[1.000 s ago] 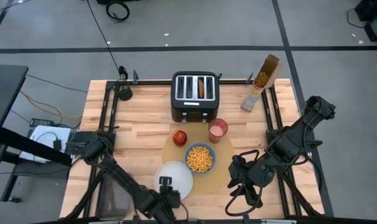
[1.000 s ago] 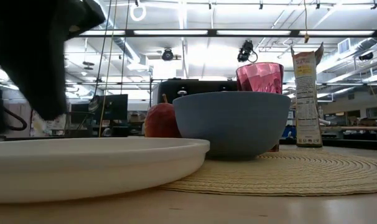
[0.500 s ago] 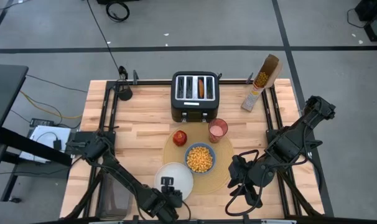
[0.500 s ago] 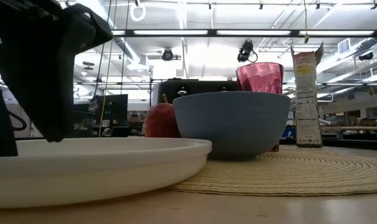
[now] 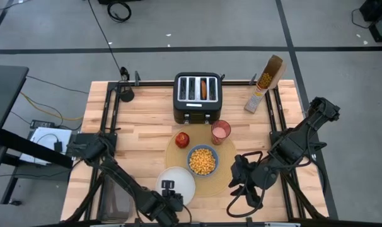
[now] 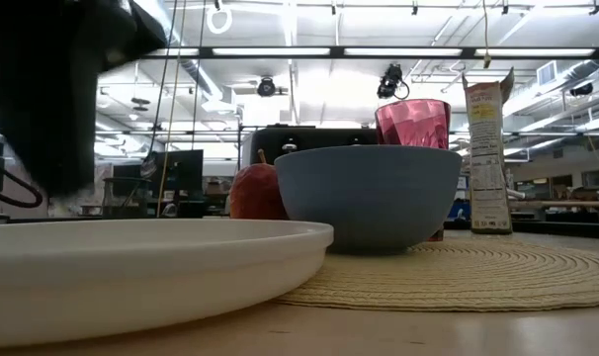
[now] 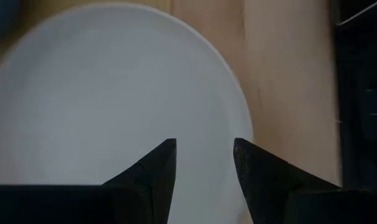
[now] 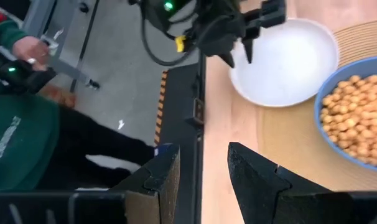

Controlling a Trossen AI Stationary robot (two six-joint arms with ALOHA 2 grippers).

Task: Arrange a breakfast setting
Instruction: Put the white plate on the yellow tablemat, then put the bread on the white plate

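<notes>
Changes are recorded over the last second: the left gripper (image 7: 202,163), fingers spread and pinching nothing, has shifted slightly above the near rim of the white round plate (image 5: 177,181), which lies directly beneath and ahead of its fingertips, partly overlapping the large round tan placemat (image 5: 224,180); the right gripper (image 8: 202,167), fingers likewise parted and empty, has edged toward the placemat, the small blue bowl (image 5: 202,161) lying ahead of them. On the surface only the plate has moved, slightly toward the near edge of the table, and the plate's placement is judged essentially complete.
</notes>
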